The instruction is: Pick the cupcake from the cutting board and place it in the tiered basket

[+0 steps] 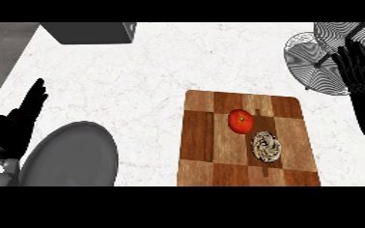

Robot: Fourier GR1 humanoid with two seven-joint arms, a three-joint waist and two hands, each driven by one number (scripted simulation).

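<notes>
The cupcake (266, 147), pale with dark swirls on top, sits on the wooden cutting board (214, 159) toward its right side. A red tomato (241, 120) lies just above and left of it on the same board. The wire tiered basket (317, 60) stands at the upper right corner of the counter. My right hand (352, 75) hangs at the right edge, fingers straight, partly in front of the basket and well above the cupcake. My left hand (27, 111) rests open at the left edge, fingers up, far from the board.
A grey round plate (71, 157) lies at the lower left, next to my left hand. A dark grey box (89, 33) stands at the counter's top left. White marble counter (135, 82) spreads between the plate and the board.
</notes>
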